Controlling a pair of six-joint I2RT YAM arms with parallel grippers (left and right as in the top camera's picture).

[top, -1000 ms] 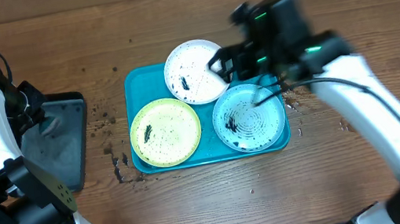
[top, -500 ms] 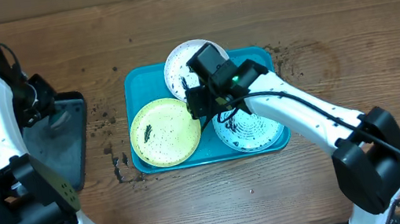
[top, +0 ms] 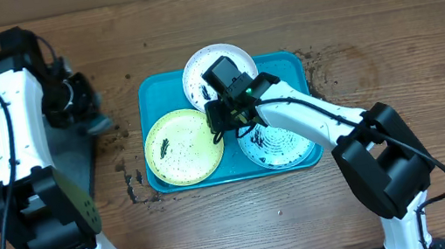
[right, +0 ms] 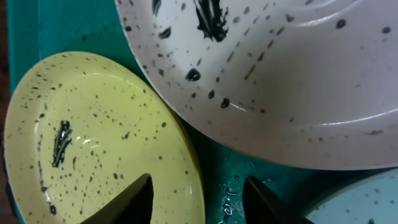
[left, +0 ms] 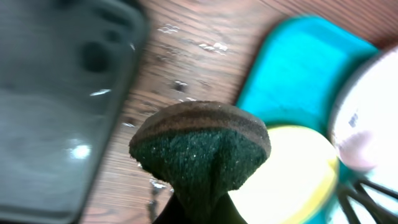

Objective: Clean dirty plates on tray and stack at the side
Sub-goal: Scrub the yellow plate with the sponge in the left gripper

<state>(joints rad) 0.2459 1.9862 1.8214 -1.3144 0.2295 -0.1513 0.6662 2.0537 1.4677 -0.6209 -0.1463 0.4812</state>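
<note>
Crowding the right tool [right: 198, 183] are white plate [right: 298, 81] and lime-green plate [right: 99, 137].

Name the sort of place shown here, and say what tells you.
Probably a robotics lab bench staged as a dishwashing station: robot arms at a wooden table, a turquoise tray of three grime-speckled plates, and a green scrubbing sponge.

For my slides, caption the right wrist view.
Open right gripper over the turquoise tray, at the rim of the grime-speckled lime-green plate, beside the white plate.
</note>
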